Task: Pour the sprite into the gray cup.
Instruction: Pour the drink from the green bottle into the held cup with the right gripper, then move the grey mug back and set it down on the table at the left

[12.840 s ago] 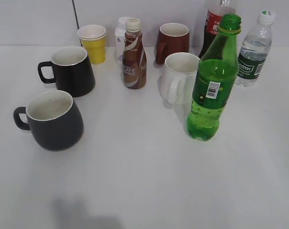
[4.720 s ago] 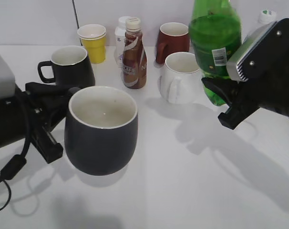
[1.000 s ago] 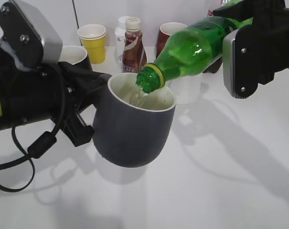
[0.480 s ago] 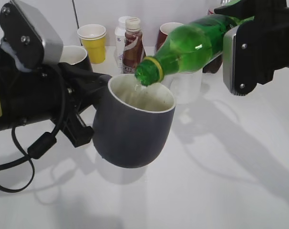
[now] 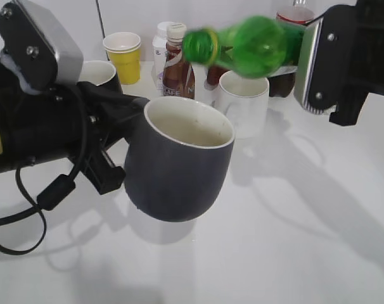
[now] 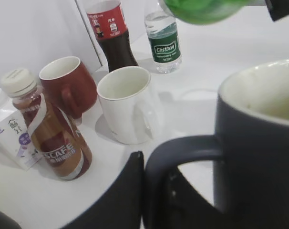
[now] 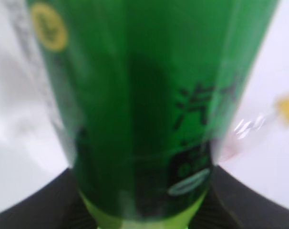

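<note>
Exterior view: the left end effector (image 5: 119,136) holds the gray cup (image 5: 177,166) lifted off the tabletop (image 5: 287,234), its fingers pinched on the handle side, toward the left edge. The sprite (image 5: 246,45) hangs nearly level above and behind the cup, its open mouth with the yellow neck ring pointing left, clear of the cup's rim. Its base disappears into the right end effector (image 5: 303,54), whose fingers are hidden by the housing; it appears clamped on the bottle. Along the far edge stand a yellow cup (image 5: 123,57), a coffee bottle (image 5: 177,66), a white mug (image 5: 244,102) and a black mug (image 5: 98,71). "CAFE" is legible on the coffee bottle here.

Left wrist view: this alone shows the black fingers (image 6: 120,200) closed on the cup's loop handle (image 6: 175,152), with the off-white inside at right. Labels read here: "SCAFE" on the coffee bottle, "Cestbon" on the water bottle (image 6: 162,40); the cola bottle (image 6: 110,31) has a red label and the milk carton (image 6: 13,138) small print too fine to read. A maroon mug (image 6: 68,86) sits behind the white mug. The sprite's green body crosses the top edge, above the cup.

Right wrist view: blurred green bottle fills the frame, with dark characters and a yellow disc on the label. Dark end effector parts flank its lower end, pressed against it.
</note>
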